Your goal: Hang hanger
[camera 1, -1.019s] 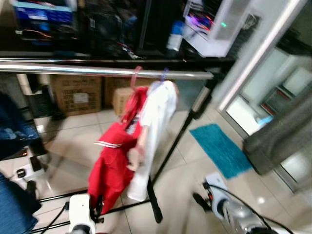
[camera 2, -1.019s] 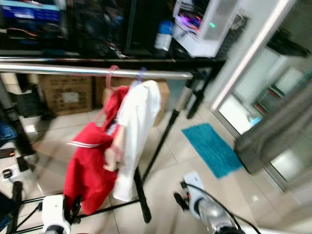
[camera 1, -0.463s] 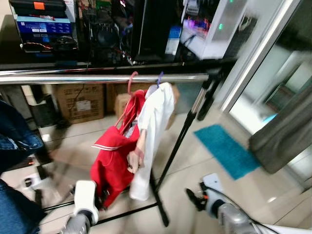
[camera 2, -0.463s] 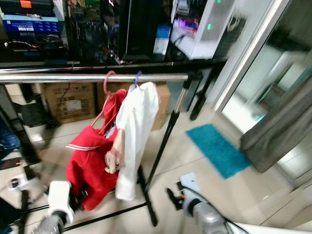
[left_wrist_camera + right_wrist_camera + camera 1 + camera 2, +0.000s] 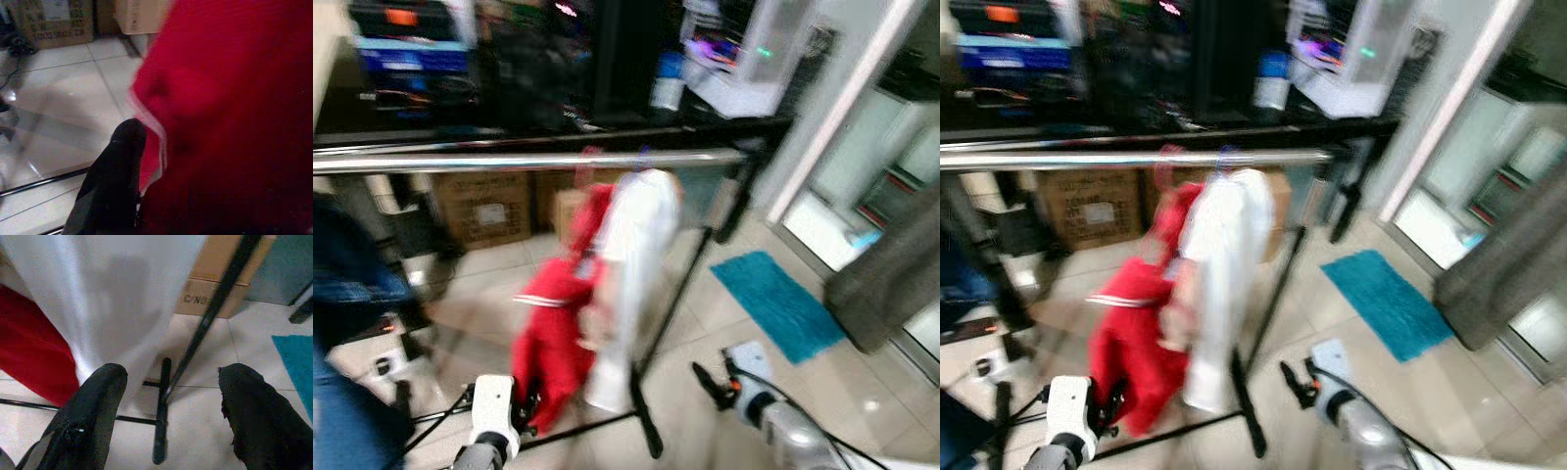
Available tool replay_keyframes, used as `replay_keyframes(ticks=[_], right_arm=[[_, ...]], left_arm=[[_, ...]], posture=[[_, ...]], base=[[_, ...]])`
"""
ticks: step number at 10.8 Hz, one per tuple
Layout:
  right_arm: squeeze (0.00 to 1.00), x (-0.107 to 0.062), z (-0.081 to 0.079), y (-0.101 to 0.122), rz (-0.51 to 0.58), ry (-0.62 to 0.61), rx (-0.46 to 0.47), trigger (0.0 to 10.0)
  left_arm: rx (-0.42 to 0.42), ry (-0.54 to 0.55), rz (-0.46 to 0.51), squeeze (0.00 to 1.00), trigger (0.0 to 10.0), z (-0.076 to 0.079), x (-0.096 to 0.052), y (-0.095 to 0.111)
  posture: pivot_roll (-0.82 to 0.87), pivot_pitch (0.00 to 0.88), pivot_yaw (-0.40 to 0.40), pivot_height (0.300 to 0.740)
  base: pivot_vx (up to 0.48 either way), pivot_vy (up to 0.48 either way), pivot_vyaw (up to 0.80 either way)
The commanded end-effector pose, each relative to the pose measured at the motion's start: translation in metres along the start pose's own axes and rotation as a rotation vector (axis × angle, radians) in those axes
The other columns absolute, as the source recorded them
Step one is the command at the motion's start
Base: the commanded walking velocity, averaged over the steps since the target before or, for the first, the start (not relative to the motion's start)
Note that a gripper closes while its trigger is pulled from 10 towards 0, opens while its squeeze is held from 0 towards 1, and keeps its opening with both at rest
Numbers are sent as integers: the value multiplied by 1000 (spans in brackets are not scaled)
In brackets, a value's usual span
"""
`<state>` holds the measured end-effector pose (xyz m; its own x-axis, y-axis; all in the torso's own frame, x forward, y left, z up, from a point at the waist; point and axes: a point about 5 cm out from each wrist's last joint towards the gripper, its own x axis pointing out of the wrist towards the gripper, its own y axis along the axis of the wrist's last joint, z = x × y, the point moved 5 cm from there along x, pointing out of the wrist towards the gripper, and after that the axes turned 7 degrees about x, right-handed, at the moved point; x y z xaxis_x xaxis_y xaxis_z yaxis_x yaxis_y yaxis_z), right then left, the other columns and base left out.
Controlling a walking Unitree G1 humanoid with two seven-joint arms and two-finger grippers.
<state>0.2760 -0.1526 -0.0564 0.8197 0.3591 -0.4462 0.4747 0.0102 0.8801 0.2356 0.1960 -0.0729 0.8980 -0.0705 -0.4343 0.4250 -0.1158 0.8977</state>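
On the shiny metal rail [image 5: 529, 160], soft red garment [image 5: 558, 323], white garment [image 5: 631, 264], blurred; right tool [image 5: 168, 396] spread wide, empty; left tool's [image 5: 115, 181] state unclear.

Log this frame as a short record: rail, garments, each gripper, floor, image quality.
rail: silver rail, horizontal
garments: red garment and white garment hang side by side near the rail's right end
left gripper: low, by the red garment's hem
right gripper: open, empty, low, facing the rack leg
floor: teal mat, boxes
quality: motion blur
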Motion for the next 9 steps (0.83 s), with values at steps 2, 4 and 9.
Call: replay_keyframes(ticks=[2, 4, 9], right_arm=[[0, 2, 0, 4, 11, -2, 8, 10000], [0, 1, 3, 0, -4, -25, 26, 10000], [0, -5, 16, -12, -53, -102, 74, 10000]], left_arm=[[7, -1, -5, 0, 10000, 0, -2, -3], [17, -4, -7, 0, 10000, 0, -1, -2], [29, -50, -44, 0, 10000, 8, -1, -8]], posture=[[198, 43, -161, 740], [196, 43, -157, 740], [193, 39, -151, 740]], base=[[0, 480, 0], [0, 444, 0], [0, 0, 0]])
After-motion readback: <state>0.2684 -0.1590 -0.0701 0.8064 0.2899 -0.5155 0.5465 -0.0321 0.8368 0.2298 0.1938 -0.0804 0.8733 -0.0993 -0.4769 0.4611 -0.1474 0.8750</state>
